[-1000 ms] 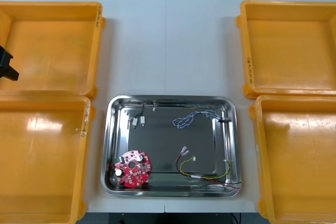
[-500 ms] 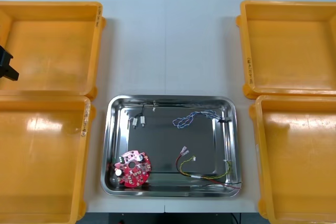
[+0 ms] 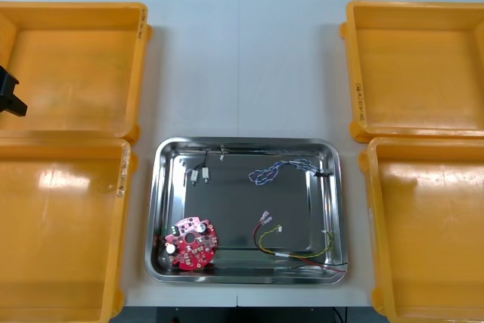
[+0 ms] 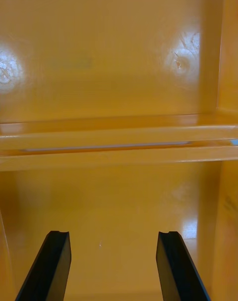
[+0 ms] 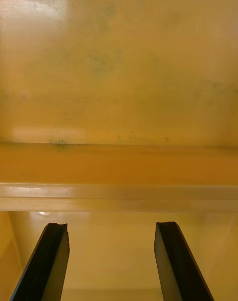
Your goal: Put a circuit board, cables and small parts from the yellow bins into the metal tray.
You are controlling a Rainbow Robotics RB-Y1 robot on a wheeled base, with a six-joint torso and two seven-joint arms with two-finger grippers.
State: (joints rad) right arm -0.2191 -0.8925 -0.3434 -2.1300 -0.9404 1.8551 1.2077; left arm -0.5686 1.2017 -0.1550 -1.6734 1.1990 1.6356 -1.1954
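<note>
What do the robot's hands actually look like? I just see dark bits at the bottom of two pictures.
Each is a plain two-finger gripper, without palm or thumb. The left gripper, over a yellow bin, has two flat matte black fingers, widening toward the base, with squared, slightly notched tips. The right gripper, over another yellow bin, looks the same.

Bright, even overhead light floods the light grey table (image 3: 242, 58), leaving only thin, soft shadows under rims. White glare patches sit on the glossy yellow plastic bin (image 3: 53, 209) at the table's 8 o'clock and on its twin (image 3: 431, 217) at 4 o'clock. The shiny rectangular metal tray (image 3: 246, 142) at 6 o'clock gives a dull sheen. In the right wrist view, two hot spots gleam on an orange-looking bin floor (image 4: 119, 58).
</note>
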